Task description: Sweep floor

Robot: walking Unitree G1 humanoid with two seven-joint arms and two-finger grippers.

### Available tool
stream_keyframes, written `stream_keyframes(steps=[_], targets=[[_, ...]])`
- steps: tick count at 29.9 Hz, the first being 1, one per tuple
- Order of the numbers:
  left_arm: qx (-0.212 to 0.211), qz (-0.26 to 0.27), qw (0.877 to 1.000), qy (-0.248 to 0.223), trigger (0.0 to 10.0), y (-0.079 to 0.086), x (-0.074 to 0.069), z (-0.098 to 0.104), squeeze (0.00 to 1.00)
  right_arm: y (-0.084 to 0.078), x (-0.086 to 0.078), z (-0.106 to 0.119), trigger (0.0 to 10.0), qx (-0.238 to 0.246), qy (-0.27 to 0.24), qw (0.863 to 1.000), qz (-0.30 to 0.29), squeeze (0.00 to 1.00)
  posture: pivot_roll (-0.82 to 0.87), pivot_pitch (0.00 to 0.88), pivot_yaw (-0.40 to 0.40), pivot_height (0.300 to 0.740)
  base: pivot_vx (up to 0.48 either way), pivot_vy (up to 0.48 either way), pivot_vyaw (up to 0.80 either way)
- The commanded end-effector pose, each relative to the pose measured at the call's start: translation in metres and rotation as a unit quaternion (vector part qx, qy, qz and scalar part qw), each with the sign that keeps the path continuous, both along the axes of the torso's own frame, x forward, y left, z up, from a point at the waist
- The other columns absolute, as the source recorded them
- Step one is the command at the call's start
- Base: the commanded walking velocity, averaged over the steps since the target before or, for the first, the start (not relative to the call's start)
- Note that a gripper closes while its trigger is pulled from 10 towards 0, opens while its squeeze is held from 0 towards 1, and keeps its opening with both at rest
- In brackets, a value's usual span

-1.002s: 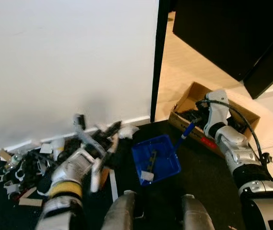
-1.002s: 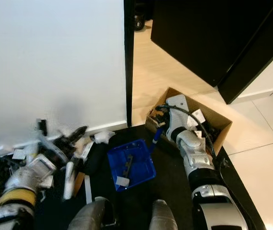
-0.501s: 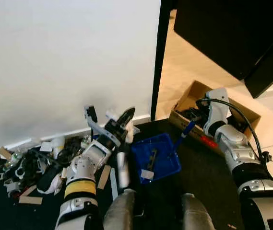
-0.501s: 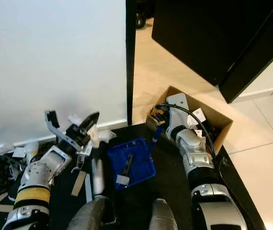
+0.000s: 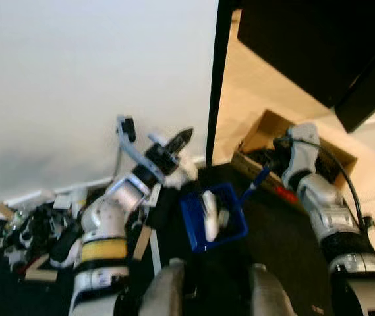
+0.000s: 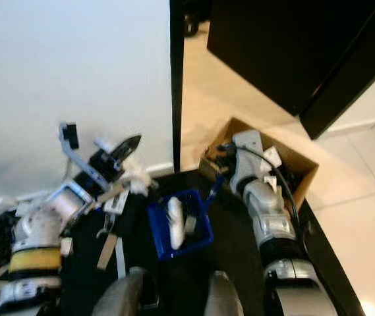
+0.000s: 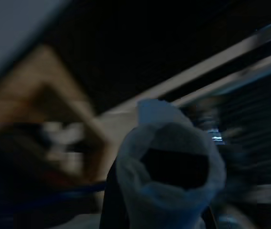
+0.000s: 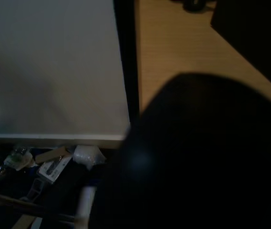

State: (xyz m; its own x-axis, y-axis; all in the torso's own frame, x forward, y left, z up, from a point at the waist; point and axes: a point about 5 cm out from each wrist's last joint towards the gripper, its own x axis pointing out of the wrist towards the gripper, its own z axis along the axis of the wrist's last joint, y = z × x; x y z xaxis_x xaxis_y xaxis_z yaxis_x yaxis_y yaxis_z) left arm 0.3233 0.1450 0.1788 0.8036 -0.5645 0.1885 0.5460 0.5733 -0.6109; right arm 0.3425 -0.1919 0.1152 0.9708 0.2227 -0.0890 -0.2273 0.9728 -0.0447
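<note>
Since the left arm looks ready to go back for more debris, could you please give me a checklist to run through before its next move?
1. White piece lies inside the blue dustpan: ok.
2. Left gripper open and raised above the pan's left edge: ok, fingers spread.
3. Left gripper free of debris: cannot tell; the left wrist view is blurred, with a pale shape close to the camera.
4. Right gripper holding the dustpan's blue handle: ok, the handle runs up into its fingers.
5. Debris pile remaining along the wall: not ok, much is left.
6. Dustpan level on the dark floor: ok, as far as visible.
</note>
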Motion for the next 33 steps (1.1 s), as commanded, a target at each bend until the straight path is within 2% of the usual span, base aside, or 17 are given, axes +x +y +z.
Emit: stream_keyframes(steps=[1, 2, 3, 4, 6, 7, 8, 10, 12, 14, 16, 21, 28, 33], targets=[[0.044, 0.028, 0.999, 0.008, 10.0, 0.006, -0.001, 0.007, 0.00, -0.002, -0.013, -0.012, 10.0, 0.034, 0.025, 0.999, -0.012, 0.00, 0.03, 0.303, 0.082, 0.740, 0.000, 0.000, 0.00], [0.065, 0.040, 0.997, 0.021, 10.0, 0.008, -0.002, 0.010, 0.00, -0.007, -0.020, -0.009, 10.0, 0.038, 0.015, 0.999, -0.025, 0.00, 0.04, 0.302, 0.083, 0.740, 0.000, 0.000, 0.00], [0.065, 0.040, 0.997, 0.021, 10.0, 0.008, -0.002, 0.010, 0.00, -0.007, -0.020, -0.009, 10.0, 0.038, 0.015, 0.999, -0.025, 0.00, 0.04, 0.302, 0.083, 0.740, 0.000, 0.000, 0.00], [0.089, 0.051, 0.994, 0.026, 10.0, 0.010, -0.002, 0.011, 0.00, -0.011, -0.024, -0.005, 10.0, 0.045, 0.005, 0.998, -0.039, 0.00, 0.03, 0.300, 0.090, 0.740, 0.000, 0.000, 0.00], [0.089, 0.051, 0.994, 0.026, 10.0, 0.010, -0.002, 0.011, 0.00, -0.011, -0.024, -0.005, 10.0, 0.045, 0.005, 0.998, -0.039, 0.00, 0.03, 0.300, 0.090, 0.740, 0.000, 0.000, 0.00], [0.123, 0.049, 0.989, 0.063, 10.0, 0.011, 0.000, 0.006, 0.00, -0.015, -0.026, -0.002, 10.0, 0.049, -0.002, 0.997, -0.053, 0.00, 0.03, 0.296, 0.091, 0.740, 0.000, 0.000, 0.00], [0.186, 0.066, 0.975, 0.099, 10.0, 0.016, 0.003, -0.003, 0.00, -0.020, -0.028, 0.004, 10.0, 0.056, -0.015, 0.996, -0.073, 0.00, 0.03, 0.290, 0.095, 0.740, 0.000, 0.000, 0.00], [0.255, 0.090, 0.953, 0.140, 10.0, 0.029, 0.009, -0.015, 0.00, -0.027, -0.033, 0.014, 10.0, 0.074, -0.035, 0.991, -0.110, 0.00, 0.03, 0.287, 0.097, 0.740, 0.000, 0.000, 0.00], [0.257, 0.110, 0.951, 0.132, 10.0, 0.035, 0.011, -0.014, 0.00, -0.030, -0.035, 0.019, 10.0, 0.084, -0.044, 0.988, -0.124, 0.00, 0.03, 0.279, 0.102, 0.740, 0.000, 0.000, 0.00], [0.221, 0.130, 0.957, 0.138, 10.0, 0.040, 0.013, -0.012, 0.00, -0.030, -0.038, 0.025, 10.0, 0.099, -0.057, 0.984, -0.140, 0.00, 0.03, 0.265, 0.107, 0.740, 0.000, 0.000, 0.00], [0.193, 0.125, 0.962, 0.150, 10.0, 0.039, 0.011, -0.013, 0.00, -0.028, -0.040, 0.029, 10.0, 0.105, -0.063, 0.982, -0.145, 0.00, 0.03, 0.259, 0.108, 0.740, 0.000, 0.000, 0.00], [0.195, 0.108, 0.965, 0.139, 10.0, 0.031, 0.005, -0.011, 0.00, -0.024, -0.043, 0.038, 10.0, 0.115, -0.070, 0.980, -0.146, 0.00, 0.03, 0.224, 0.112, 0.740, 0.000, 0.000, 0.00], [0.255, 0.131, 0.951, 0.116, 10.0, 0.037, 0.009, -0.008, 0.00, -0.027, -0.052, 0.045, 10.0, 0.155, -0.069, 0.970, -0.173, 0.00, 0.03, 0.195, 0.121, 0.740, 0.000, 0.000, 0.00], [0.270, 0.146, 0.947, 0.094, 10.0, 0.041, 0.011, -0.004, 0.00, -0.031, -0.059, 0.043, 10.0, 0.168, -0.068, 0.963, -0.201, 0.00, 0.03, 0.183, 0.130, 0.740, 0.000, 0.000, 0.00]])
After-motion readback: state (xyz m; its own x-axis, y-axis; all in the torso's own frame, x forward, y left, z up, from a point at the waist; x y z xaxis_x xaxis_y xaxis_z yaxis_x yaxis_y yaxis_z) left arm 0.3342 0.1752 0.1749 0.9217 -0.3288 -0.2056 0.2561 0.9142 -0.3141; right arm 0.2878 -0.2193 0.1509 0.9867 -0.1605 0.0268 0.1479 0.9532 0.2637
